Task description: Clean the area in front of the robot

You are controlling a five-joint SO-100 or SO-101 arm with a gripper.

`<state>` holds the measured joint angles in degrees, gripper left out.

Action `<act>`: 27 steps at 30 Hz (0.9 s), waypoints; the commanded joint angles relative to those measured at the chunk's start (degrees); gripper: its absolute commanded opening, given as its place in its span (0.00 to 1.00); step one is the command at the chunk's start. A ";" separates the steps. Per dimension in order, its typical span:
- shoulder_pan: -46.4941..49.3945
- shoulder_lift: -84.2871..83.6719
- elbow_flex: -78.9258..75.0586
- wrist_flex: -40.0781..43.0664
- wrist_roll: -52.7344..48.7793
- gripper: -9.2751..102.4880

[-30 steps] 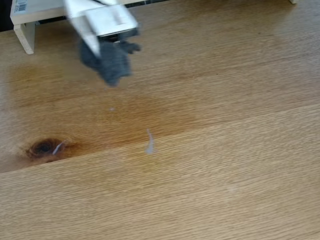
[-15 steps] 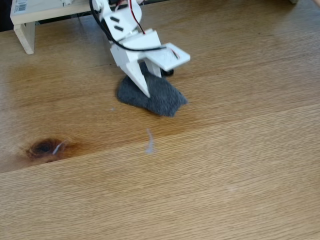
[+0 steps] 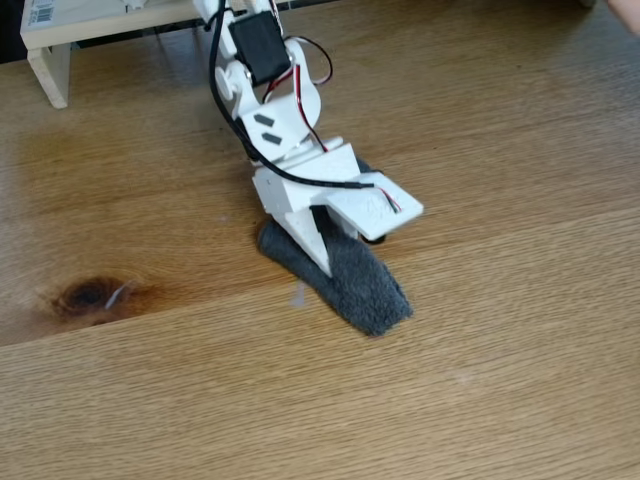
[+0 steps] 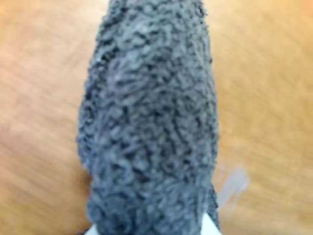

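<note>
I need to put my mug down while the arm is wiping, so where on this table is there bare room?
Bare wood runs along the near edge of the tabletop, below the seam, and across the right side past the gripper. The left is free too, between the dark knot and the pale frame. The middle is crowded: arm, grey cloth and the pale smear.

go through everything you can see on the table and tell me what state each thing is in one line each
Claw: down at the tabletop, shut on the grey cloth.
Grey cloth: bunched up on the wood, pressed under the claw; fuzzy in the wrist view.
Pale smear: on the wood at the cloth's edge, not wiped off.
Wooden tabletop: dry-looking, with a dark knot.
Wooden frame: standing at the back.
</note>
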<state>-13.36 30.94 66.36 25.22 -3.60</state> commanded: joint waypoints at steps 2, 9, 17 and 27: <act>8.70 -2.20 -18.28 7.91 -2.20 0.08; 16.61 -0.70 -21.80 24.96 -3.87 0.08; 19.86 2.02 -21.71 36.39 -2.90 0.08; 4.57 18.37 -16.61 53.88 6.15 0.08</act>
<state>-2.72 35.24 48.69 75.32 -0.79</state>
